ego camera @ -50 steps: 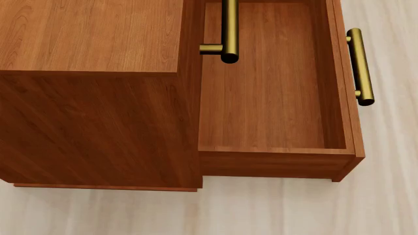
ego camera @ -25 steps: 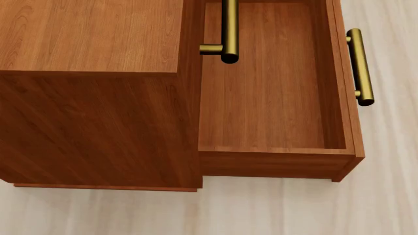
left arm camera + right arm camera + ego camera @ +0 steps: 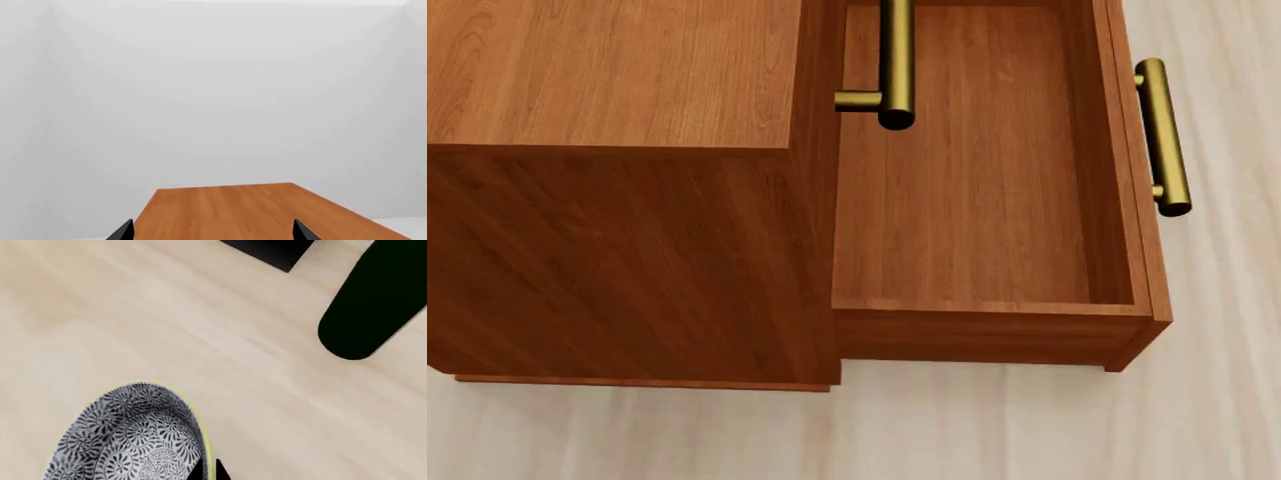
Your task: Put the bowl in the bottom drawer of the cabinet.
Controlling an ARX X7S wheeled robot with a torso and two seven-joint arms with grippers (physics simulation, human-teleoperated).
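Right now my right pincer [image 3: 208, 471] shows only as a dark tip at the rim of the bowl [image 3: 130, 437] in the right wrist view; it seems to pinch that rim, though the other tip is hidden, so I judge it clamped on the bowl rather than know it. The bowl hangs over pale wooden floor [image 3: 200, 330], with a dark rounded shape [image 3: 373, 305] and a black block [image 3: 267, 249] beyond it that I cannot name. In the head view neither pincer nor the bowl appears; nearest is pale floor, then the side of the cabinet [image 3: 627, 250] at left and the bottom drawer [image 3: 974, 200] pulled open at right, its floor bare, its brass handle [image 3: 1162, 135] on the right face; farther off an upper drawer's handle [image 3: 894, 60] juts over the open box. My left pincer [image 3: 212, 231] has its two tips well apart, holding nothing, above a wooden top, white wall beyond.

What worries me: a grip on one edge is thin, so the bowl could tip or slip if I swing fast; I also cannot see bowl and drawer together, so I might misjudge and knock the drawer's wall, or catch that overhanging handle on the way in; letting go too high might crack the ceramic.

Against the head views of half a second and a second ago, nothing differs; cabinet, drawer and handles sit just as they did.
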